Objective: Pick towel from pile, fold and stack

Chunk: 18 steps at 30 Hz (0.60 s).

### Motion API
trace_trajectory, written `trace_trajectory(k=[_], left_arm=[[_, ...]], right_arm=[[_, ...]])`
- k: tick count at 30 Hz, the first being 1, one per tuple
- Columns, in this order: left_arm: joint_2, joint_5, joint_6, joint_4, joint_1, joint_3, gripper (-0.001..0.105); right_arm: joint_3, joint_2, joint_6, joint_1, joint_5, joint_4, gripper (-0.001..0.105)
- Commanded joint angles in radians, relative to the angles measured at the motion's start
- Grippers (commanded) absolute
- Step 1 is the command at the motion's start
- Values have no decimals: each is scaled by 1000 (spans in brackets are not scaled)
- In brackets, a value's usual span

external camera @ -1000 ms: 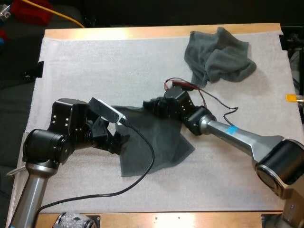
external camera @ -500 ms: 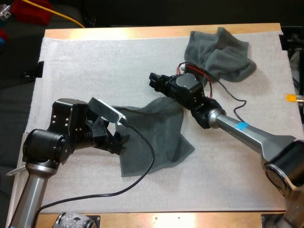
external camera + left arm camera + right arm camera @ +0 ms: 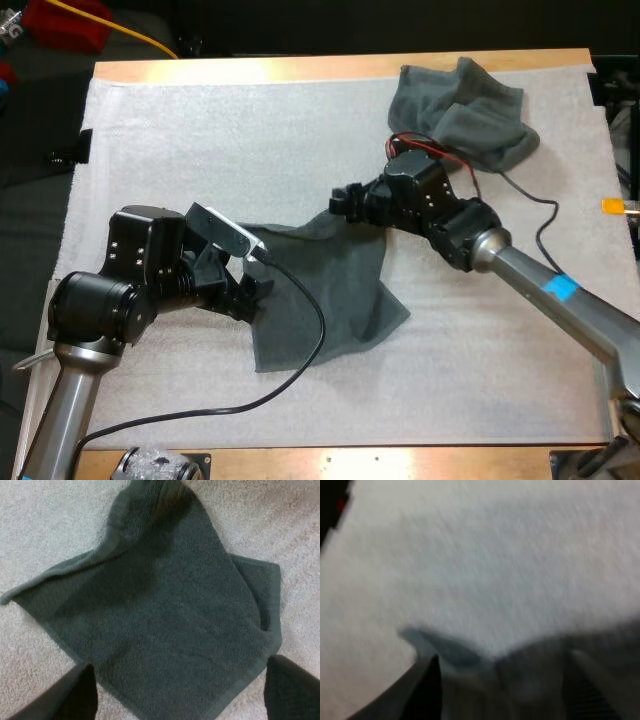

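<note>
White mat (image 3: 200, 120) lies flat; wooden table (image 3: 300, 68) beneath.

The high camera stood well back behind the left gripper (image 3: 256, 293) and the right gripper (image 3: 345, 200), looking forward and down over the whole mat (image 3: 200, 120). The left wrist camera sat just behind its gripper, facing down between the spread fingers (image 3: 75, 695), close over the flat towel (image 3: 165, 620). The right wrist camera looked past its own gripper, very near, at mat ahead and towel beneath. All three views shared that towel.

Right hand (image 3: 340, 202) raised and open over the towel (image 3: 330, 290) (its far corner).
</note>
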Motion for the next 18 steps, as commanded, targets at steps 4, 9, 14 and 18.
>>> trace_trajectory(k=[4, 9, 14, 18], left_arm=[[-3, 7, -8, 1, 1, -3, 66], [-3, 13, -12, 4, 1, -3, 66], [-3, 70, -20, 10, 1, -3, 66], [-3, 82, -35, 34, 1, -3, 66]], right_arm=[[-7, -81, -28, -5, 35, 203, 52], [-7, -154, -28, -5, 35, 430, 52], [-4, -203, -31, -5, 48, 594, 52], [-2, -241, -31, -5, 119, 737, 52]])
